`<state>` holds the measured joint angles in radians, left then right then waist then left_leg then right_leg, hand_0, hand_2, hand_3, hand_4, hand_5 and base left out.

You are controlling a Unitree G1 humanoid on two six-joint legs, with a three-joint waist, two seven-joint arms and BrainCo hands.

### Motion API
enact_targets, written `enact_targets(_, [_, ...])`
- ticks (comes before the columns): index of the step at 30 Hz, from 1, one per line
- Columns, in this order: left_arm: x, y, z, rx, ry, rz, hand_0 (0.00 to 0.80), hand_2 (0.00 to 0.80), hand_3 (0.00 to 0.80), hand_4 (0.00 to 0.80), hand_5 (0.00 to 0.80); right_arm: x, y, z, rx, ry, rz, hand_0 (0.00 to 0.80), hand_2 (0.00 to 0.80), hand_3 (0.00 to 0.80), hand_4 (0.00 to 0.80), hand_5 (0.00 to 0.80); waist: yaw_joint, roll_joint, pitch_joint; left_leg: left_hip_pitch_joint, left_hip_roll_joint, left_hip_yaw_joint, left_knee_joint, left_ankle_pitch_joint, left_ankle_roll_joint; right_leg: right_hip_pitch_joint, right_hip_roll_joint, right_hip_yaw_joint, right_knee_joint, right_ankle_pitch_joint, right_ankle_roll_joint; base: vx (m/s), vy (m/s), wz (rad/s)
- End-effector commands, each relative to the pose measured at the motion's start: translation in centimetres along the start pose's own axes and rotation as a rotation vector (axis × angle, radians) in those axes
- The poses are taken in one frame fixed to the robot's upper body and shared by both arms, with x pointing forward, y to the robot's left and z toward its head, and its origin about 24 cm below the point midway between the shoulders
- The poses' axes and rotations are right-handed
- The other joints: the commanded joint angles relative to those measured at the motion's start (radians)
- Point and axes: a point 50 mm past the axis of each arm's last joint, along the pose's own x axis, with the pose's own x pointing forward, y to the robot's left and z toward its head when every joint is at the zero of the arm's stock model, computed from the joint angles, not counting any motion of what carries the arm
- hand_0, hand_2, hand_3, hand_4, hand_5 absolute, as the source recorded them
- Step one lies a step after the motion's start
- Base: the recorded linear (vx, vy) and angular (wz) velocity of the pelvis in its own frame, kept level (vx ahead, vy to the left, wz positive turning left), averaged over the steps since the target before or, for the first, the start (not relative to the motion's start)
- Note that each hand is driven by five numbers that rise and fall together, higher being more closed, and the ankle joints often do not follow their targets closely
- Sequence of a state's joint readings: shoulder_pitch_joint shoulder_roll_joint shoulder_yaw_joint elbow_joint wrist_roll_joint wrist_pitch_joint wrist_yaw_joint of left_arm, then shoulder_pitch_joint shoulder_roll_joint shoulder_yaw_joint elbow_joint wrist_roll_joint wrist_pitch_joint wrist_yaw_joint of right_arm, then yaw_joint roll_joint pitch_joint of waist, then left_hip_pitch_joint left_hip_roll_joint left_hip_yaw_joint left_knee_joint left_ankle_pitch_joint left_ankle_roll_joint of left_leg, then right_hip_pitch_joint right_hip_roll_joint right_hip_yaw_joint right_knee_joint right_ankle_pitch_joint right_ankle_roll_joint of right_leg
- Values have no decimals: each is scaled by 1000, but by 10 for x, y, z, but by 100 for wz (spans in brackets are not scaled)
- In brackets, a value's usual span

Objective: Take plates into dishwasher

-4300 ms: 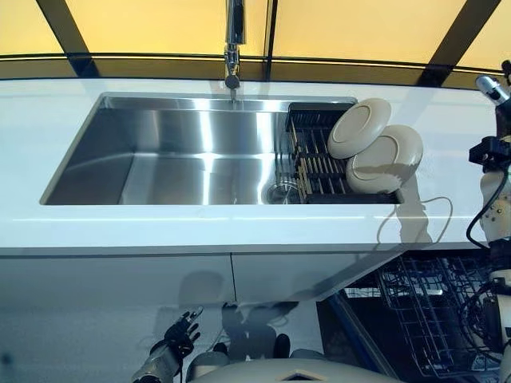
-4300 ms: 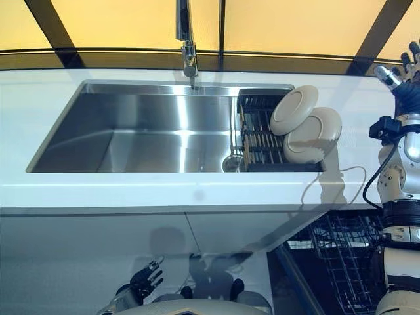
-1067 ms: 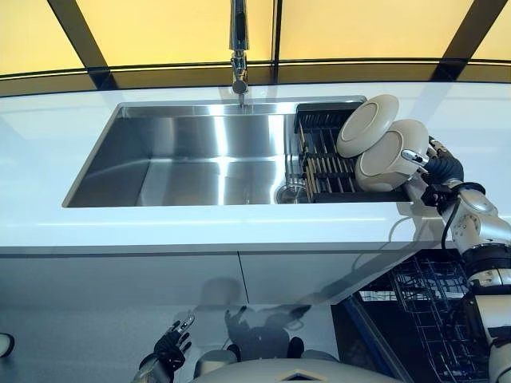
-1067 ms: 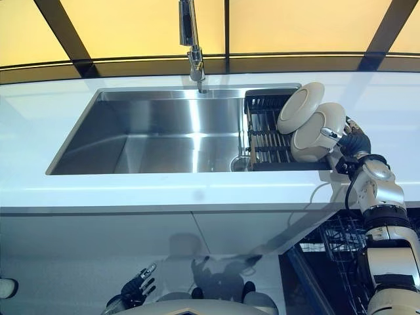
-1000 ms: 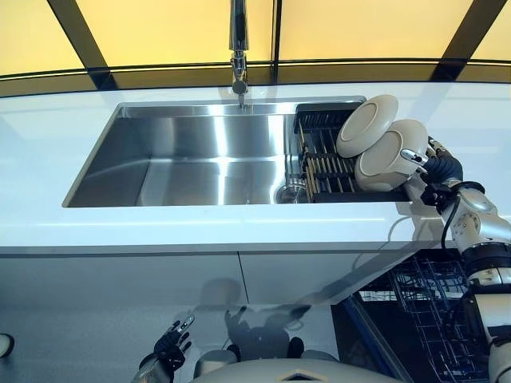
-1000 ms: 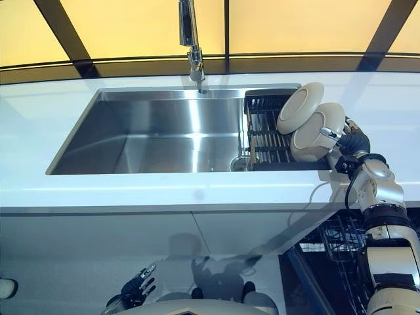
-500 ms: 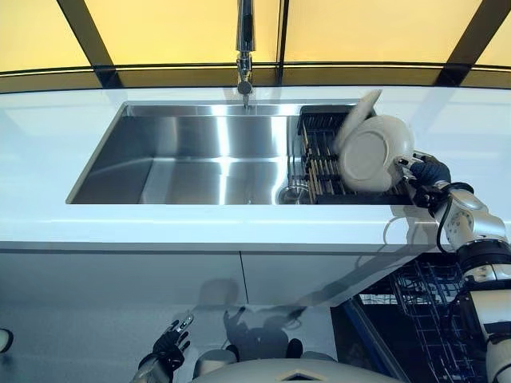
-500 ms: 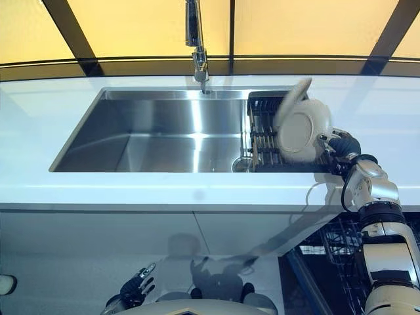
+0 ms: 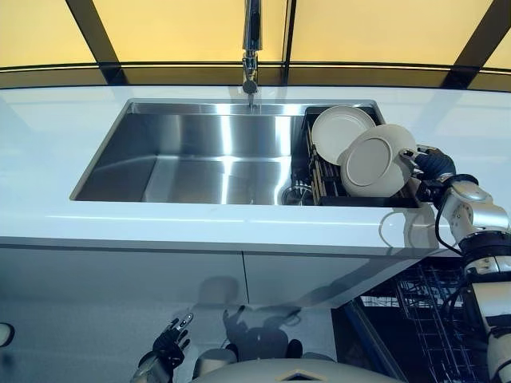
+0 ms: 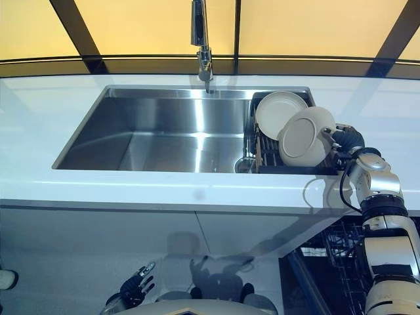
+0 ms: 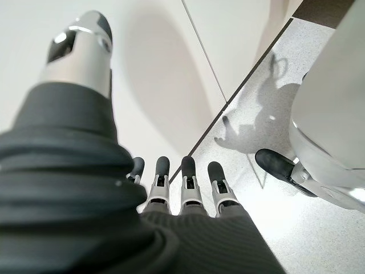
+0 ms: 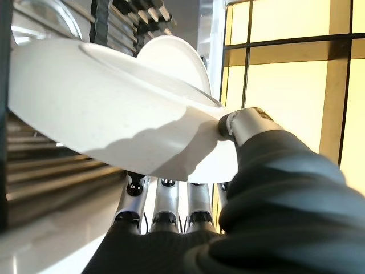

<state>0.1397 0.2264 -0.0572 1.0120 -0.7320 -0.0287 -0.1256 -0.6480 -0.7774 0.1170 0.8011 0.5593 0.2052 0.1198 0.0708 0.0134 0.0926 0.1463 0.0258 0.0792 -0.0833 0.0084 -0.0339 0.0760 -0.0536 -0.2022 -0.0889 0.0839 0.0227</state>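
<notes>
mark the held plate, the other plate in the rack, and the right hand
held plate (image 9: pixel 367 162): left eye view, centre of its face.
other plate (image 9: pixel 335 132): left eye view, middle of its visible face, behind the held plate.
right hand (image 9: pixel 436 165): left eye view, dark cover at the held plate's edge.

Scene was bright, lit mostly from above and behind the robot, with the backlit yellow window panels (image 9: pixel 176 32) across the top of the frame. White countertop (image 9: pixel 48 159) was near blown out at left and right. Steel sink (image 9: pixel 200 159) carried vertical glare streaks at centre. Glossy cabinet fronts (image 9: pixel 120 287) at lower centre showed soft grey shadows. Dishwasher rack (image 9: pixel 435 319) at lower right sat dim. Countertop's straight edges bowed toward the frame sides. Right wrist view: plate (image 12: pixel 102 108) was bright on its rim, with a scalloped shadow on its underside. Left wrist view: hard finger shadow on the speckled floor (image 11: pixel 274 114).
</notes>
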Motion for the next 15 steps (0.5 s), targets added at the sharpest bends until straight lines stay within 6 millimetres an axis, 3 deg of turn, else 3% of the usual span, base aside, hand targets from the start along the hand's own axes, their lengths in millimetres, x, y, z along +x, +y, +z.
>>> enact_targets(1, [5, 2, 19, 19, -42, 18, 0, 0, 0, 0, 0, 0, -17, 52, -71, -126, -79, 800, 800, 800, 800, 800, 11, -59, -17, -26, -39, 47, 54, -81, 7, 33, -12, -24, 19, -77, 53, 0, 0, 0])
enact_targets(10, [5, 3, 21, 17, -42, 31, 0, 0, 0, 0, 0, -15, -25, 99, -63, -318, -93, 800, 800, 800, 800, 800, -10, -77, -28, -20, -40, 56, 51, -87, 10, 27, -6, -1, 22, -75, 56, -7, 37, -2])
enact_targets(15, [5, 6, 20, 6, -35, 42, 0, 0, 0, 0, 0, -33, -35, 139, -90, -452, -94, 800, 800, 800, 800, 800, -27, -91, -38, -20, -43, 60, 51, -91, 15, 17, 2, 23, 30, -76, 58, -19, 58, -11])
